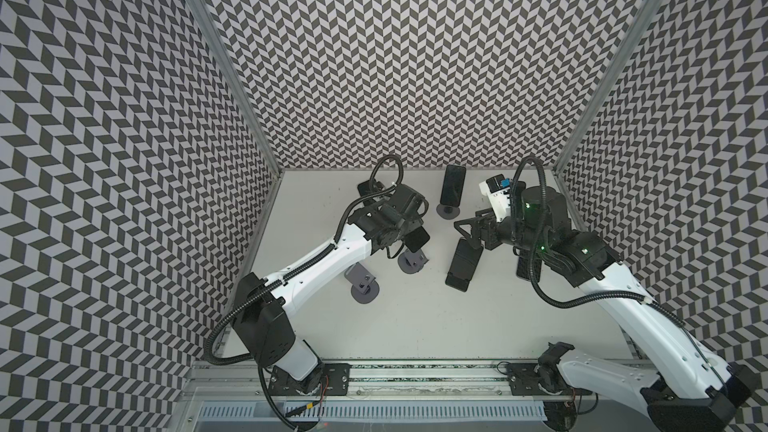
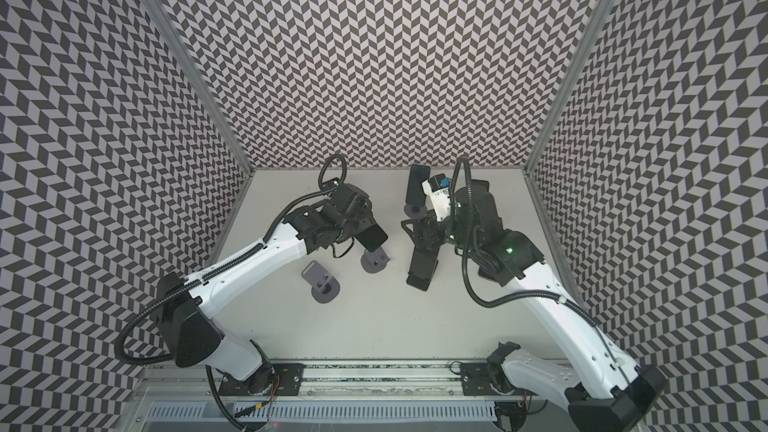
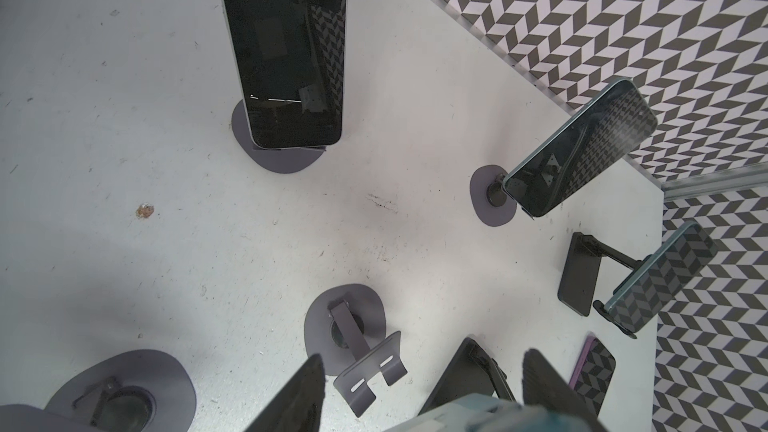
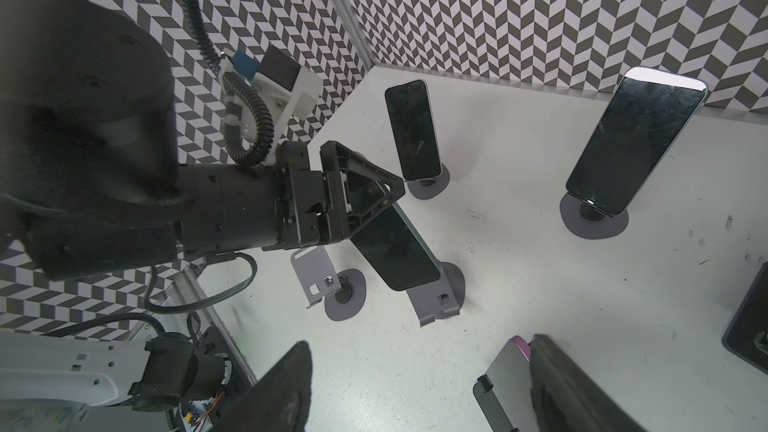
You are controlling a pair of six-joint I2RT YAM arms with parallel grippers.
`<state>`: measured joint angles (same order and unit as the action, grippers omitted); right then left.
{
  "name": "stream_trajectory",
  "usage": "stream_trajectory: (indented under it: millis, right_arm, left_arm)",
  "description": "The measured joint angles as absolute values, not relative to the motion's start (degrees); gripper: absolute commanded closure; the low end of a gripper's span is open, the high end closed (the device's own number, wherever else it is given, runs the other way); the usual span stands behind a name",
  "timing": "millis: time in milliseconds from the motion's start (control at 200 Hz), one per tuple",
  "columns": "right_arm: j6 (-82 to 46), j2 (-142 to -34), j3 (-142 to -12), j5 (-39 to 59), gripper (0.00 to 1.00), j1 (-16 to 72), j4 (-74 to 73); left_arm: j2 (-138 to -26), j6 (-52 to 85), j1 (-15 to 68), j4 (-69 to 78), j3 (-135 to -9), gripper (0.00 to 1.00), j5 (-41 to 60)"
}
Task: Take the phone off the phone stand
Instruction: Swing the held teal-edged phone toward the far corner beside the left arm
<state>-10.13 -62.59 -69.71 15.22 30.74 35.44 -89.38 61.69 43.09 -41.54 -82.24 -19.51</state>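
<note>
Phone [image 4: 395, 251]: near surface centre, tilted over grey stand [image 4: 436, 297], contact w/ it unclear. Left gripper [image 4: 386, 201] jaws pinched its upper end; right gripper [image 4: 419, 351] jaws stood spread. Prob. light, stiff, slick glass, fragile; hold firmly near an end.

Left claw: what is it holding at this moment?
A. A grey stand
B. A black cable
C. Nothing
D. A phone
D: in the right wrist view the left claw is closed on the upper end of a phone, which hangs close to a grey stand.
</note>
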Motion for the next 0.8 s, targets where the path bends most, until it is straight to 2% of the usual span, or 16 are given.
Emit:
stream_trajectory:
  millis: [320, 801]
  right_arm:
    - [-10.5, -63.9, -71.7, 16.4, 0.21, 30.7, 35.3]
    - [-11.5, -68.9, -75.2, 17.7, 0.23, 30.9, 35.1]
  left_arm:
    - [-87.5, 55.9, 39.7, -38.5, -80.2, 0.35, -15.6]
    - [-83.3, 46.3, 29.2, -36.0, -76.4, 0.35, -8.5]
